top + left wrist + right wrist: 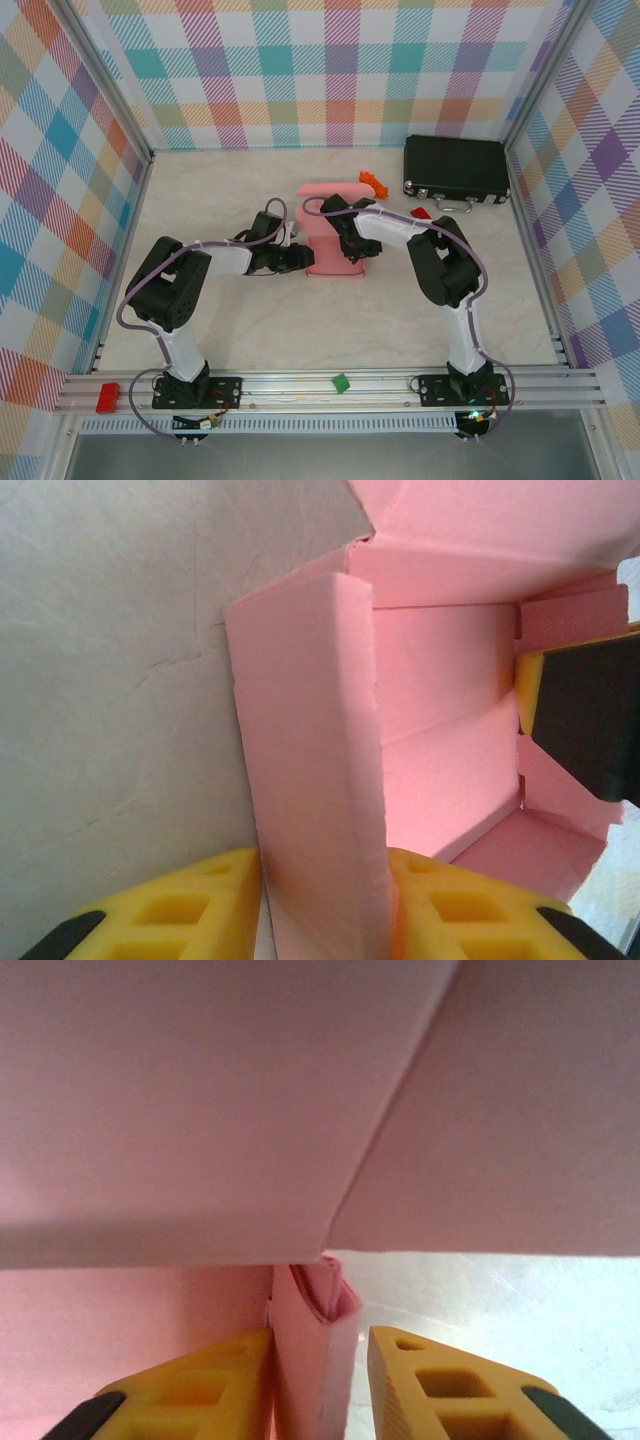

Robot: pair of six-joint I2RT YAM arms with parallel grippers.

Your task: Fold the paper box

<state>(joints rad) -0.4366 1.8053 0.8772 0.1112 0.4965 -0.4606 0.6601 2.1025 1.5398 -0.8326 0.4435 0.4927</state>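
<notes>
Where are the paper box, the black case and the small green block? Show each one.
paper box (328, 258), top view, its near wall.
black case (455, 165), top view, its lid.
green block (341, 382), top view, its top face.

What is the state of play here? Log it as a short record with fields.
paper box: pink, partly folded, walls raised, mid-table
left hand: shut on the box's left wall
right hand: straddles a folded wall, jaws open, gap on one side
black case: closed, far right corner
loose bits: orange piece and red piece near the case
</notes>
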